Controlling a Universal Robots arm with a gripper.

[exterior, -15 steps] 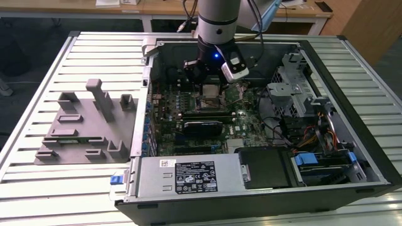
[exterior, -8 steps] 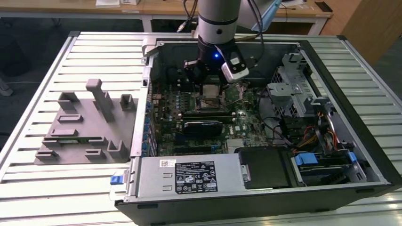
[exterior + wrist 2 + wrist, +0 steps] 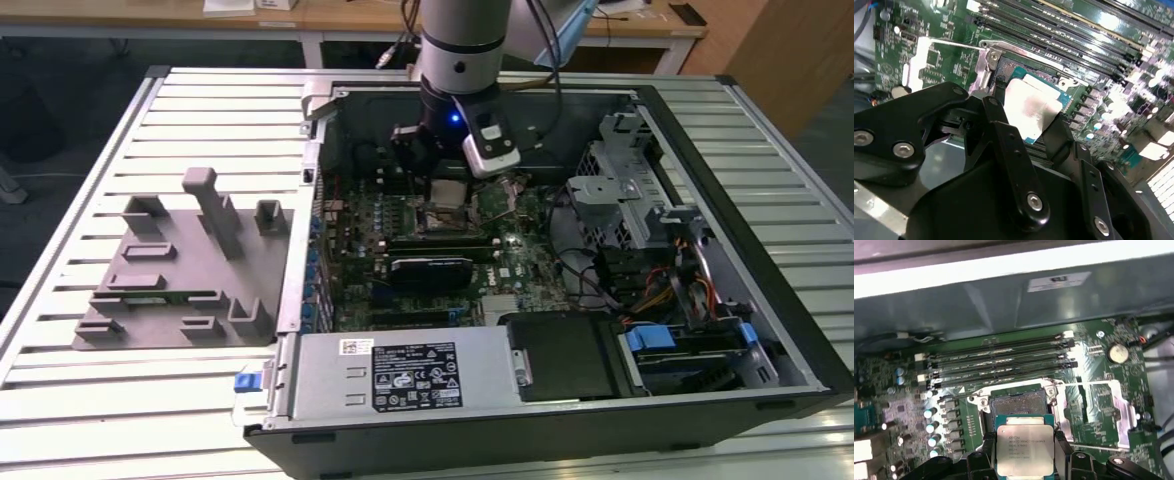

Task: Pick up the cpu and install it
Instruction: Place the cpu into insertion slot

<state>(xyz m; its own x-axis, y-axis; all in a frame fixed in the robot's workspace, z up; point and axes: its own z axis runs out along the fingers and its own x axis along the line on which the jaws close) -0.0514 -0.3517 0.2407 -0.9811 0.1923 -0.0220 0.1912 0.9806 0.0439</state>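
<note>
The cpu [image 3: 1025,450], a flat square with a dull silvery metal lid and a thin green rim, is pinched at its edges between the black fingers [image 3: 1004,135] of the gripper [image 3: 1025,447] and hangs level over the green motherboard [image 3: 904,410]. In the exterior view the open socket [image 3: 447,218], dark inside a shiny steel frame, sits just at six o'clock of the chip. The blocky grey plastic fixture tray [image 3: 160,290] lies at nine o'clock of the computer case [image 3: 534,425] on the slatted metal table [image 3: 200,110].
</note>
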